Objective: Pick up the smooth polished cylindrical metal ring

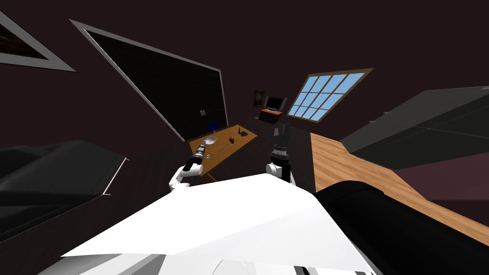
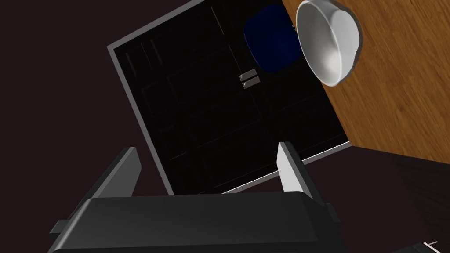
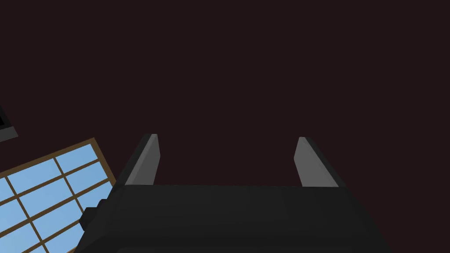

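My left fingers (image 2: 290,171), wide open and empty, hover near the edge of the wooden surface (image 2: 395,96), where a pale bowl (image 2: 329,41) sits (my right fingers (image 3: 312,164), open too, hold nothing).

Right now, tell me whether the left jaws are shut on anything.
No, the left jaws stand wide apart with nothing between them; the white bowl sits beyond them on the wooden table.

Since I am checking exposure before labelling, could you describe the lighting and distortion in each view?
Head view: dim, rolled, walls splaying to the corners, the window the brightest patch. Left wrist view: dark, but the light grey bowl carries a soft highlight inside, beyond the open left end effector. Right wrist view: mostly dark around the open right end effector.
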`<state>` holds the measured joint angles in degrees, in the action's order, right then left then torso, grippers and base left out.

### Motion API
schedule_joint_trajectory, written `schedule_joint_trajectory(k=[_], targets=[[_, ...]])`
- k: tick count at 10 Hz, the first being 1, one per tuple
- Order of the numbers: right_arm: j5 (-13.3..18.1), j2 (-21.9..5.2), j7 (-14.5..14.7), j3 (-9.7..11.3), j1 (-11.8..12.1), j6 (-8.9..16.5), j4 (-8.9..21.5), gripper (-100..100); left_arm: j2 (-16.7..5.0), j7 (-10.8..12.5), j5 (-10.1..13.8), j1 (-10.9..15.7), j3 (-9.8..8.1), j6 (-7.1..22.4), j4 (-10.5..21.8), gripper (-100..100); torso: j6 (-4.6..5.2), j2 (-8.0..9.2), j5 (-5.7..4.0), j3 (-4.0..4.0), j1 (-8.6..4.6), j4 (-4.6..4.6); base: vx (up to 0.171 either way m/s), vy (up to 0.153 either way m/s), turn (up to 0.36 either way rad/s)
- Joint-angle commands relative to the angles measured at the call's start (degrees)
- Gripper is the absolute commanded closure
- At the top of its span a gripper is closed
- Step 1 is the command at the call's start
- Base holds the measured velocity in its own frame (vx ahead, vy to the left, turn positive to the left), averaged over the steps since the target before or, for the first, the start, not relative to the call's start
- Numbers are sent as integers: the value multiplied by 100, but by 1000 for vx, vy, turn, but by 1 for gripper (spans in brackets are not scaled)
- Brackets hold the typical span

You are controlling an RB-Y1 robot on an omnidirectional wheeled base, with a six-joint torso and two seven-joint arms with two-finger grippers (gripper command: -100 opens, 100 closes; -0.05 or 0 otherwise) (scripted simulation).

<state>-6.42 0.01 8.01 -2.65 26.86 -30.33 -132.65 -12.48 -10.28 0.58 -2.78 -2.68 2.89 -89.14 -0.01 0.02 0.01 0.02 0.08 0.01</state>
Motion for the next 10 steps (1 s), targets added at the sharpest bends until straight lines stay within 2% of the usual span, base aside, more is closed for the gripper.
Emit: schedule_joint_trajectory(k=[1,3,4,6,7,8,9,10], targets=[[0,0,0,0,0,0,0,0,-10,-18,25,63,9,139,216,-100,0,0,0,0,0,0,-10,19,-80],[0,0,0,0,0,0,0,0,-113,-44,143,354,28,458,665,-100,-1,1,1,0,2,0,-11,24,-146],[0,0,0,0,0,0,0,0,-113,-44,143,354,28,477,783,-100,-1,0,1,0,5,0,-9,24,-73],[0,0,0,0,0,0,0,0,-218,-64,266,629,56,803,1205,-100,-2,-1,1,0,5,0,-5,31,-158],[0,0,0,0,0,0,0,0,-218,-64,266,629,56,815,1337,-100,-1,-3,2,-1,9,0,-1,34,-61],[0,0,0,-1,1,0,0,0,-270,-72,328,759,72,982,1585,-100,-5,-3,2,-2,7,-1,-5,33,-74],[0,0,0,-1,1,0,0,0,-270,-72,328,759,72,982,1606,-100,-4,-2,2,-1,8,-1,-1,26,-70],[0,0,0,-1,1,0,0,0,-322,-79,391,883,90,1147,1804,-100,-5,-2,2,-1,6,-1,2,26,-116]])
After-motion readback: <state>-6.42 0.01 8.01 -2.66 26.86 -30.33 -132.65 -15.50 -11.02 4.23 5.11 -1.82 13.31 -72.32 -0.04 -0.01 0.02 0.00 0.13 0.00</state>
